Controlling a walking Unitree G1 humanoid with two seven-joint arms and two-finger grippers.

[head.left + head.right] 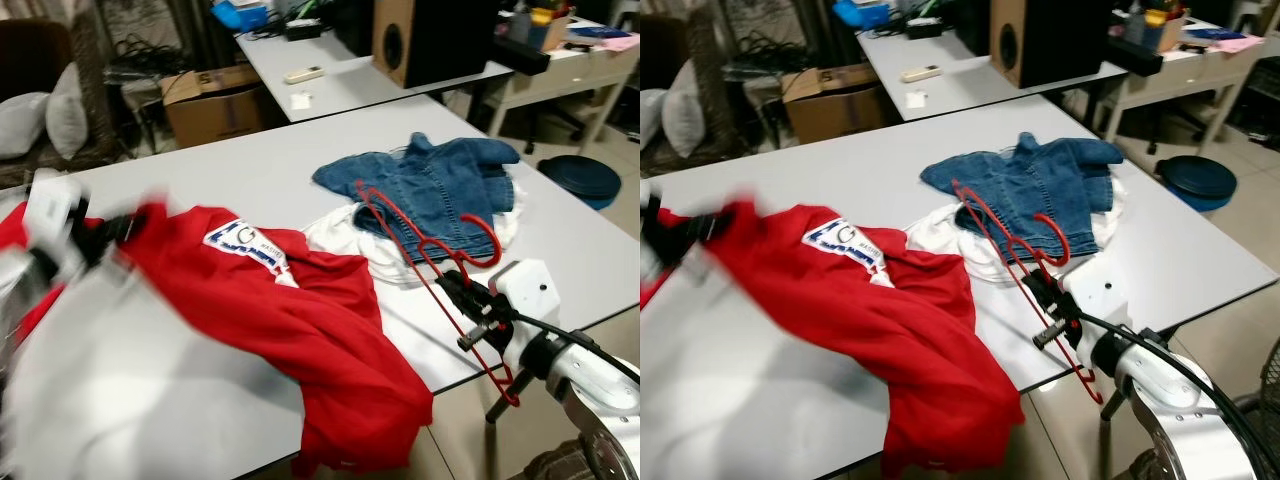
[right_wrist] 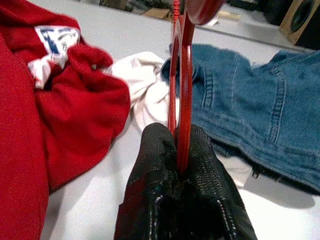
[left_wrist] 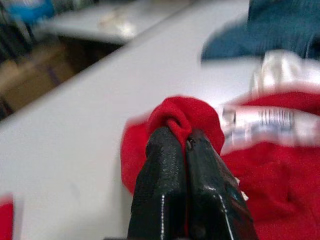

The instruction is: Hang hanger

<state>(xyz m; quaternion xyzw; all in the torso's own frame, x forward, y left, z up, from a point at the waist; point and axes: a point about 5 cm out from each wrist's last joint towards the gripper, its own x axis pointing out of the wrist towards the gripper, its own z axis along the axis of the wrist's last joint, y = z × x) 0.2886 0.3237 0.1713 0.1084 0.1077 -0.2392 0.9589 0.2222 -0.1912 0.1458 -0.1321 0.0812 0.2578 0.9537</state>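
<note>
in the left eye view, a red hanger (image 1: 432,258) is pinched by the right gripper (image 1: 470,302) near the front edge of the white table (image 1: 200,170); its hook rises over a denim jacket (image 1: 430,180) beyond the claw, with a white garment (image 1: 335,228) beneath. a red shirt (image 1: 290,320) is spread to the claw's left, and the blurred left gripper (image 1: 95,235) is seen at its far corner.

in the left wrist view, the left gripper's fingers (image 3: 160,185) are pressed together on a fold of red shirt.

in the right wrist view, the hanger's wire is clamped between the right gripper's fingers (image 2: 150,165), the jacket lying just ahead.
</note>
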